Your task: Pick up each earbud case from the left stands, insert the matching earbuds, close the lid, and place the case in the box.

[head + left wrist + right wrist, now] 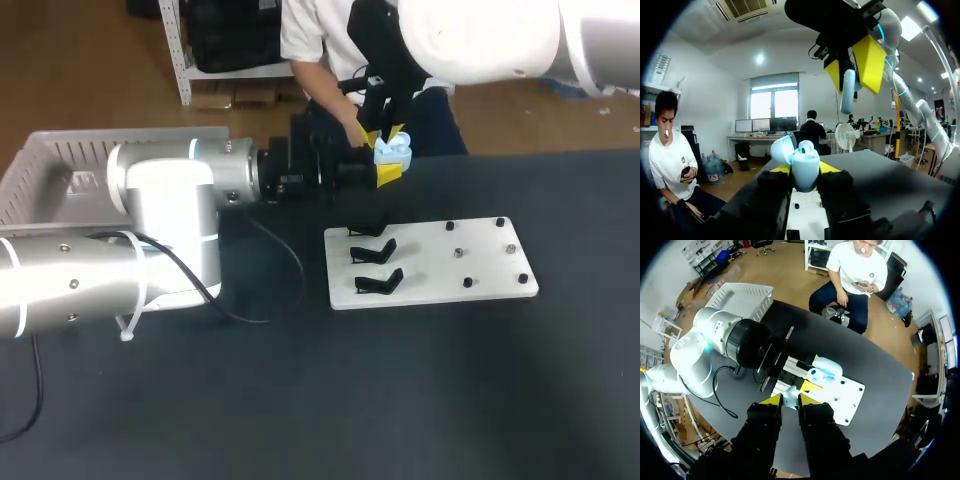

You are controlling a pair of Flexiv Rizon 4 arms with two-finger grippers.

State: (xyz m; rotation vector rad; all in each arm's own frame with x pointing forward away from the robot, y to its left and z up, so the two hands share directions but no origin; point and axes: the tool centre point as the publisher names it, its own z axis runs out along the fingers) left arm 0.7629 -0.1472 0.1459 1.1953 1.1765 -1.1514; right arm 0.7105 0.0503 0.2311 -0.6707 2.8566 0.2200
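My left gripper (pixel 389 163) is held level over the table's far side, shut on a light blue earbud case (pixel 393 152). The case (pixel 805 169) stands upright between the yellow tips with its lid (pixel 782 149) swung open. Right above it hangs my right gripper (pixel 383 133), pointing down and shut on a light blue earbud (pixel 847 91). In the right wrist view the earbud (pixel 789 399) sits between the tips of my right gripper (pixel 789 401), and the open case (pixel 825 371) lies just ahead.
A white board (pixel 430 262) lies mid-table with three empty black stands (pixel 375 255) on its left half and small black pegs (pixel 500 250) on its right half. A white basket (pixel 60 160) stands at the far left, partly hidden by my left arm.
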